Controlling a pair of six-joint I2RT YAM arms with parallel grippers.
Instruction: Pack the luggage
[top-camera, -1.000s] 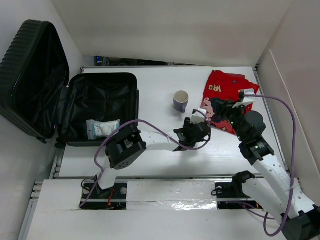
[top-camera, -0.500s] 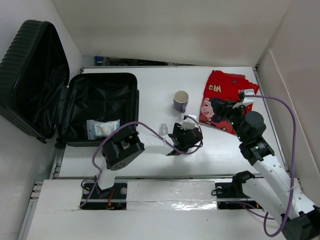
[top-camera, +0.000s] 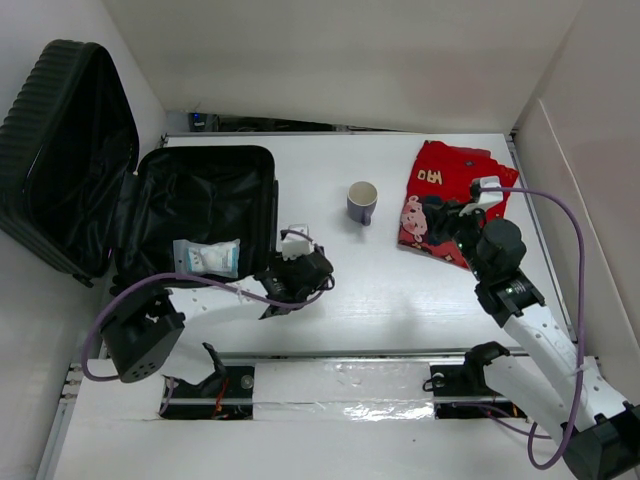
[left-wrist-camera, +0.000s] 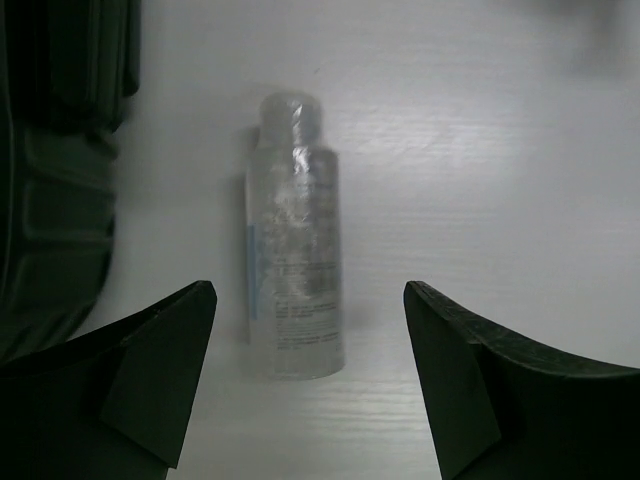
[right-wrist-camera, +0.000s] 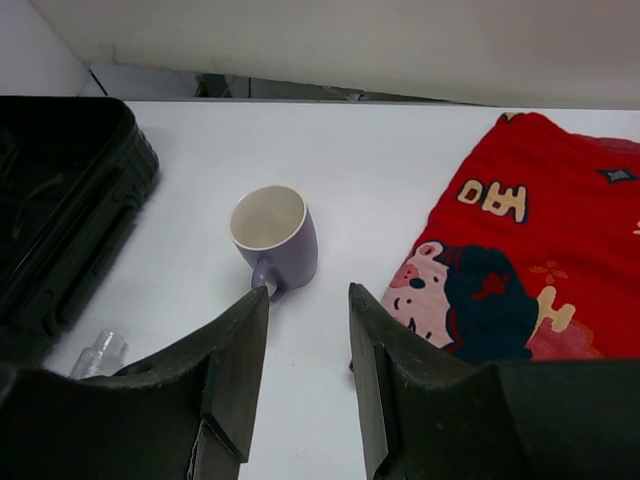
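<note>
L gripper (left-wrist-camera: 308, 300) has swung left, fingers wide & clear of a small bottle (left-wrist-camera: 292, 230) lying on the table (top-camera: 400, 290) beside the open suitcase (top-camera: 200, 200) at left; R gripper (right-wrist-camera: 308, 300), narrowly parted & empty, hovers near mug (right-wrist-camera: 275, 235).

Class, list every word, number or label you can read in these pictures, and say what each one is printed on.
Nothing reads clearly enough to quote.
Red cloth: pale characters on the red fabric, not legible.
Clear bottle: label print, blurred.
White packet in the luggage: blue print, too small.
Purple mug: no text.
</note>
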